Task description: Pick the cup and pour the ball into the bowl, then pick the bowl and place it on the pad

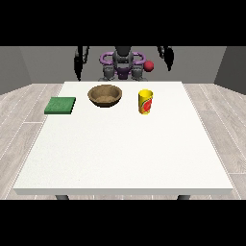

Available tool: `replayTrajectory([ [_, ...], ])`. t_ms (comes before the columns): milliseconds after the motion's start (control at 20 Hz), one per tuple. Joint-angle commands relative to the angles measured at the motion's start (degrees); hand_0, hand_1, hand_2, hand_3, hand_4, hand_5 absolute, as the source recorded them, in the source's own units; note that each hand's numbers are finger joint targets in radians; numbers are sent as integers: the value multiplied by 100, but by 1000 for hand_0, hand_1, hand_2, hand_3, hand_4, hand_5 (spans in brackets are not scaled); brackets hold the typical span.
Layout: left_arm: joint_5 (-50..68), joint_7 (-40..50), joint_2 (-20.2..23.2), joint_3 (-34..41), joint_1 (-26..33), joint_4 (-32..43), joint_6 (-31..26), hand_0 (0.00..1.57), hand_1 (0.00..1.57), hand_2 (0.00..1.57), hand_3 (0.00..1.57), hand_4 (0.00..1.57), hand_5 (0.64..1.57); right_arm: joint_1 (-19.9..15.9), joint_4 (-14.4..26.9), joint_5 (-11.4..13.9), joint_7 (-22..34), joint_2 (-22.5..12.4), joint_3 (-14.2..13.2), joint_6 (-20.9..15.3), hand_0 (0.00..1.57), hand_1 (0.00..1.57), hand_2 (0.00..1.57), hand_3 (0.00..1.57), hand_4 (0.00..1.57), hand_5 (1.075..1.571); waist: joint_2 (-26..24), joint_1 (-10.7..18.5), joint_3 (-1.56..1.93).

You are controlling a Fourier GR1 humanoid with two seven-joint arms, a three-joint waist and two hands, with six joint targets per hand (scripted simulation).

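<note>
— Standing on the far half of the white table (120, 153), the yellow cup (145, 102) is upright, with a red mark on its side. Do you see the ball?

— Yes; the red ball is in view beyond the table's far edge. The brown bowl (104, 95) sits to the cup's left in the view, near it but not touching, its mouth up.

— And the pad?

— The green pad (60, 105) lies flat near the table's left edge in the view, well apart from the bowl.

— What of the hands?

— The hand at the view's left (78, 65) hangs raised beside the robot's (123, 65) body, beyond the table's far edge and holding nothing. The hand at the view's right (168, 56) is raised likewise, well apart from the cup. Both are dark and small; whether their fingers are spread or curled I cannot tell.

— Is anything touching the cup or bowl?

— Nothing but the table beneath them.
</note>
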Motion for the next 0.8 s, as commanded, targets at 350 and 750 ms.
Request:
replayTrajectory([
  [350,63,-644,-610,-281,266,-224,614,0,0,0,0,0,1463,517,202,-860,-1342,-17,-634,567,0,0,0,0,66,1563,-432,-196,-152],
  [750,213,-1546,-490,-530,1,287,781,0,0,0,0,0,1467,-139,1090,-906,-2104,-126,-900,1018,0,0,0,0,0,1558,102,-84,-166],
])
